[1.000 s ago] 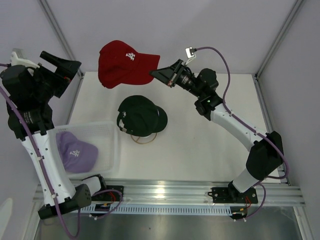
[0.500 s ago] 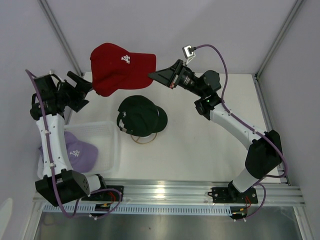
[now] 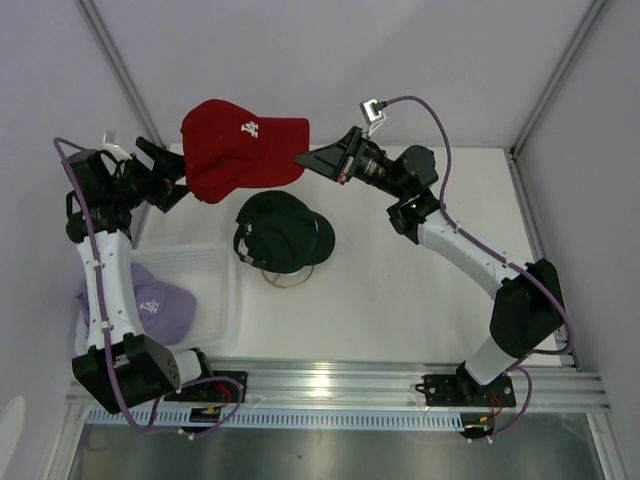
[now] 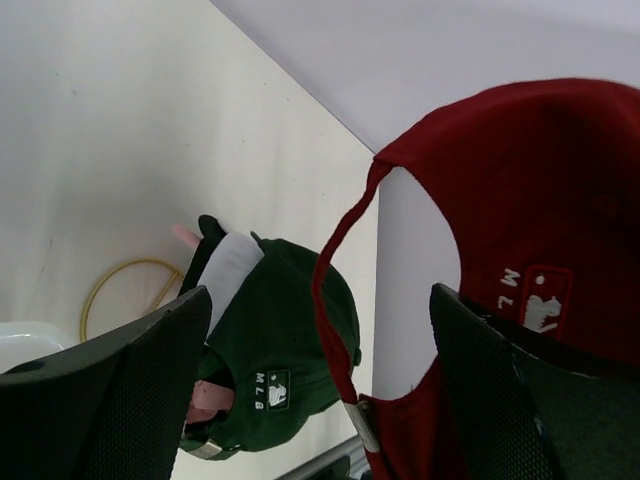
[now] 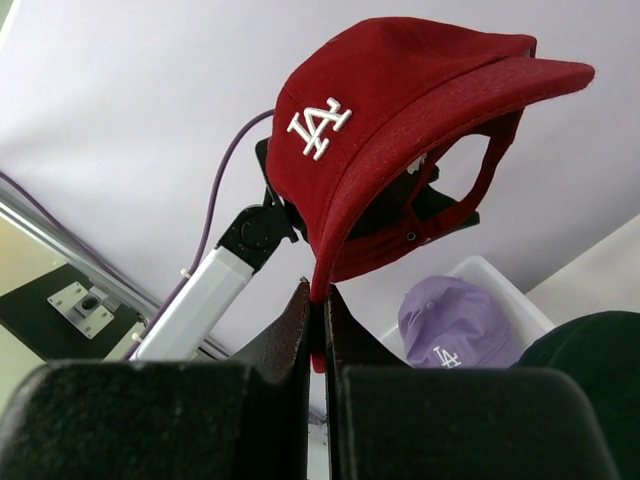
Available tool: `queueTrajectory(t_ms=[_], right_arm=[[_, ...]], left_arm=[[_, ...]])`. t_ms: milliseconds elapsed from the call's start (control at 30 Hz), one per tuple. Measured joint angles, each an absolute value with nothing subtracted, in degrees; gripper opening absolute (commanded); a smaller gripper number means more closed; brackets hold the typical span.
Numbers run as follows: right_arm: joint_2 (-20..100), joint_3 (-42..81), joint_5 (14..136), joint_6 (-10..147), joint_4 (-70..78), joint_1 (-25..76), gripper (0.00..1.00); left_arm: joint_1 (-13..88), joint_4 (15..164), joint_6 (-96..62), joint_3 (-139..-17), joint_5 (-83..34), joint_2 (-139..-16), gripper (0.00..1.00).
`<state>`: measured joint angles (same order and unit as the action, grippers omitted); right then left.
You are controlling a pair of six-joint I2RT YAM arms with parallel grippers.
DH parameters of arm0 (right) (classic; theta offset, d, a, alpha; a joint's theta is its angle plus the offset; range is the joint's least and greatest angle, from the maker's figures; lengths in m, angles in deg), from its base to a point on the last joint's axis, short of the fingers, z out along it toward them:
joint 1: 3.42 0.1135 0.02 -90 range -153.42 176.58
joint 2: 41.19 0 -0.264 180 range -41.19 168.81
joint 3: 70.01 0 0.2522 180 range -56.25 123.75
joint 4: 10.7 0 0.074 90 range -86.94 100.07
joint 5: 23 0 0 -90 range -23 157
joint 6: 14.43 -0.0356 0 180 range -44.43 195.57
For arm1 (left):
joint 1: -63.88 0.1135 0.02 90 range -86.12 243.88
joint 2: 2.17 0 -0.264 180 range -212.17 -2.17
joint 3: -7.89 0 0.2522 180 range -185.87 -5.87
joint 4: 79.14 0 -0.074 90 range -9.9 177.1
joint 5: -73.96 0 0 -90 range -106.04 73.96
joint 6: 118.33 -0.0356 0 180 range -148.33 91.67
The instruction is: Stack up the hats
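My right gripper [image 3: 308,160] is shut on the brim of the red hat [image 3: 240,145] and holds it in the air above the table's far left; the pinch shows in the right wrist view [image 5: 318,298]. My left gripper [image 3: 168,172] is open at the red hat's back. In the left wrist view the hat's rear strap [image 4: 335,300] hangs between the jaws of my left gripper [image 4: 320,390]. The dark green hat [image 3: 285,235] tops a stack, with white [image 4: 235,270] and pink [image 4: 185,235] edges under it. The lavender hat [image 3: 150,300] lies in the basket.
The white mesh basket [image 3: 215,270] stands at the near left. A gold wire ring [image 3: 285,280] lies under the stack's near side. Grey walls and metal posts enclose the table at the back and the sides.
My left arm has swung in from the far left and lowered, its open gripper now at the red hat's back. My right gripper has held the red hat about in place.
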<state>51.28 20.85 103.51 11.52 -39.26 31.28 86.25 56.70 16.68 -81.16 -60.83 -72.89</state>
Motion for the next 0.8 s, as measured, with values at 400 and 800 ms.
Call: queueTrajectory(t_ms=[400, 800], right_arm=[[51.3, 20.8, 104.7, 11.5, -40.1, 31.6, 0.0], [47.4, 11.8, 105.5, 13.7, -38.8, 30.6, 0.0]], left_arm=[[81.8, 51.4, 10.6, -77.1, -61.7, -74.2, 0.49], [81.8, 46.5, 6.6, -82.4, -57.8, -73.8, 0.01]])
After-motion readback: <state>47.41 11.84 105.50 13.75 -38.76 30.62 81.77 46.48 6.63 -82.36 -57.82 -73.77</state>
